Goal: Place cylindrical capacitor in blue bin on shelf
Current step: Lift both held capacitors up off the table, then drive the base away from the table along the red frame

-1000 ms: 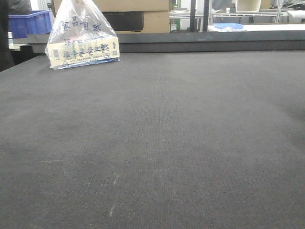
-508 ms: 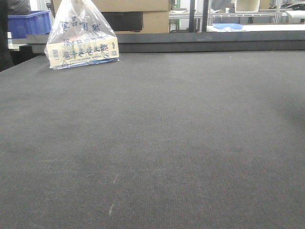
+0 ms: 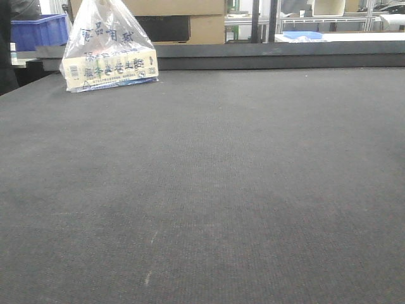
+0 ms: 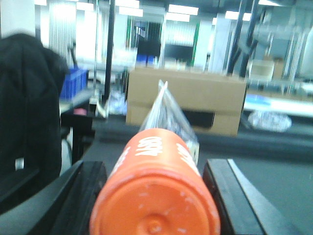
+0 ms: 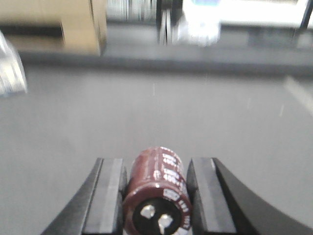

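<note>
In the front-facing view, a dark, finely woven table top fills nearly everything, with faint pale scuffs toward 7 o'clock. At 10 o'clock a clear plastic bag printed with dark characters stands on it, holding a yellow pack. A raised dark ledge runs along the far edge. Past it at 12 o'clock sits a cardboard box, at 11 o'clock a blue crate, and at 1 o'clock silver rack rails. No arm shows in this view.

The left wrist view looks into a bright workshop with ceiling lights. A dark jacket hangs at 9 o'clock and a blue crate stands at 10 o'clock. The cardboard box is at 12 o'clock, with the bag in front of it. The left gripper is clamped on an orange cylinder at 6 o'clock. A black finger presses each side. The cylinder has a round end face and white lettering along its side.

The right wrist view is blurred. It shows grey table top, the box at 11 o'clock and the bag at 9 o'clock. The right gripper is closed on the cylindrical capacitor at 6 o'clock, above the table top. Dark pads touch both of its flanks. The capacitor has a glossy maroon sleeve with small white print. Its dark end cap faces the camera and carries two silver terminals.
</note>
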You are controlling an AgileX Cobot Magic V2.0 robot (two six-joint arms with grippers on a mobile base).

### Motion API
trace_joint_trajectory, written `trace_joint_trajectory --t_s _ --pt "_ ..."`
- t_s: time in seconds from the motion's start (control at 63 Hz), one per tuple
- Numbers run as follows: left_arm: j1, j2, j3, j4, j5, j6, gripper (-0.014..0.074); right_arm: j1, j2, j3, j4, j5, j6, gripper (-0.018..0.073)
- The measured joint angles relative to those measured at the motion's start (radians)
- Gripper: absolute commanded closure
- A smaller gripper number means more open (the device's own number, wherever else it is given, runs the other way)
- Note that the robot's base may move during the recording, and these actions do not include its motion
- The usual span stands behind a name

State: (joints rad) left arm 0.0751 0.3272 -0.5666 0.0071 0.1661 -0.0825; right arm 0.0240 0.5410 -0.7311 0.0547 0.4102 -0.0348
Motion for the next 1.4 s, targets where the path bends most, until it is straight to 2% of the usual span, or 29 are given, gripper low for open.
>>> trace_joint_trajectory --t_s 0.238,0.413,0.54,1.397 --pt "0.0 -0.06 0.0 0.0 0.006 0.0 0.0708 0.0 -0.103 0.002 0.0 -0.006 0.0 0.0725" --pt "0.0 -0.061 0.016 0.0 0.019 0.0 0.0708 0.0 -0.159 0.067 0.0 -0.103 -0.002 0.0725" --pt "0.0 -0.061 0.018 0.0 0.022 0.0 0.0708 0.0 -0.198 0.086 0.0 -0.094 -0.002 0.0725" --pt "0.0 -0.061 0.02 0.0 0.022 0.0 0.0708 0.0 -0.208 0.086 0.0 -0.094 -0.004 0.0725"
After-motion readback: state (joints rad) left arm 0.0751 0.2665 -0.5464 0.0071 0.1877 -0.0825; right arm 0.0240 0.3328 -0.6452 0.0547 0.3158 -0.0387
